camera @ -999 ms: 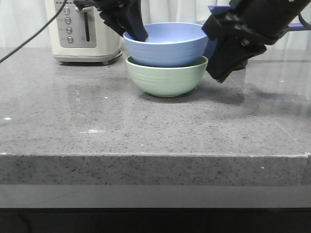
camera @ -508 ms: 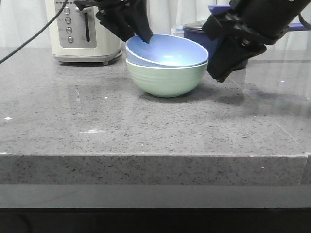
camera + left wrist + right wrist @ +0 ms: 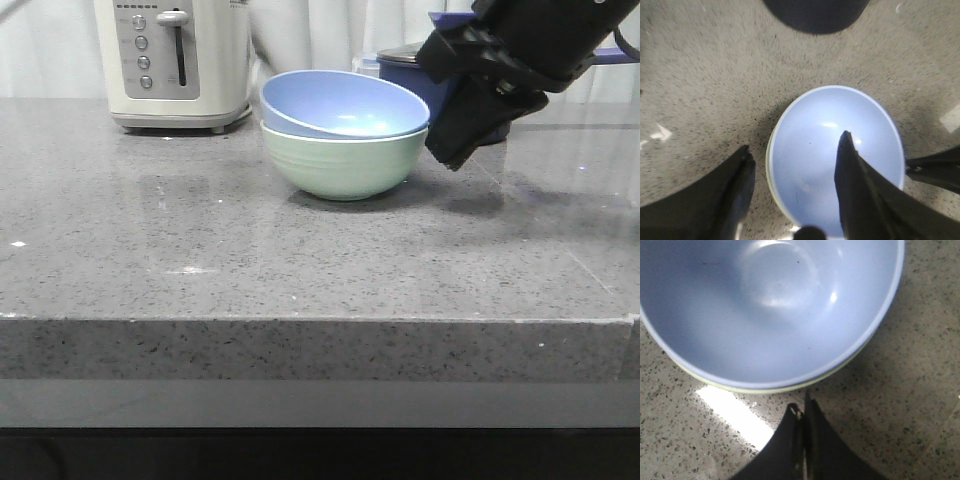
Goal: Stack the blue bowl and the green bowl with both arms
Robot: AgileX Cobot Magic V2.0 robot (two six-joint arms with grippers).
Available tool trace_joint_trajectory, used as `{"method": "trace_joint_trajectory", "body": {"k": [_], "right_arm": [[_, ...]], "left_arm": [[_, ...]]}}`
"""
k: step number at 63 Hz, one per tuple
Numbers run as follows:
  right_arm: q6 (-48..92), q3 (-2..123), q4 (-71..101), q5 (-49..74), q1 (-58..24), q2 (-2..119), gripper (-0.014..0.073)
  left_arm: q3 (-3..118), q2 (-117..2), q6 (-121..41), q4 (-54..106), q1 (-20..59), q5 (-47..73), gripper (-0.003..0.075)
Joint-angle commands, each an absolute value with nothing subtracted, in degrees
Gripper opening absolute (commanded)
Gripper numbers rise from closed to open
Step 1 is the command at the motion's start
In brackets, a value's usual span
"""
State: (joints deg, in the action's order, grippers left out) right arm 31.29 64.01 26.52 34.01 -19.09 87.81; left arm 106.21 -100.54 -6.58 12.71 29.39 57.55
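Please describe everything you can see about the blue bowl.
The blue bowl is round, matte and pale blue with smooth sides, and it is empty. It sits nested inside the green bowl, tilted, its rim higher on the side toward the toaster. Neither tool touches it.

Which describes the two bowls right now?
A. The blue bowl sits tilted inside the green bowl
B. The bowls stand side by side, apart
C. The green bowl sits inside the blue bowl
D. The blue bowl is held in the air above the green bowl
A: the blue bowl rests inside the green bowl with its rim higher on the left, and the left gripper is open above it, its fingers gripping nothing.
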Motion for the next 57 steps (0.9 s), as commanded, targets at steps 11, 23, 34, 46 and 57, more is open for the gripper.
{"method": "trace_joint_trajectory", "body": {"k": [11,23,34,46,57], "right_arm": [[31.77,65.37,27.59,32.06,-18.95,85.76,-0.0063],[31.77,65.37,27.59,32.06,-18.95,85.76,-0.0063],[31.77,65.37,27.59,32.06,-18.95,85.76,-0.0063],[31.77,65.37,27.59,32.11,-18.95,85.76,-0.0063],[31.77,65.37,27.59,32.11,-18.95,85.76,-0.0063]], "left_arm": [[96.38,-85.83,-5.73,7.92,29.82,55.23,0.0368],[84.62,-75.77,0.0,-0.58,29.82,54.48,0.0368],[74.53,-65.73,2.79,-2.32,29.7,52.5,0.0368],[64.73,-55.43,4.44,-2.87,29.7,50.4,0.0368],[58.93,-47.83,4.53,-2.87,29.7,50.3,0.0368]]}}
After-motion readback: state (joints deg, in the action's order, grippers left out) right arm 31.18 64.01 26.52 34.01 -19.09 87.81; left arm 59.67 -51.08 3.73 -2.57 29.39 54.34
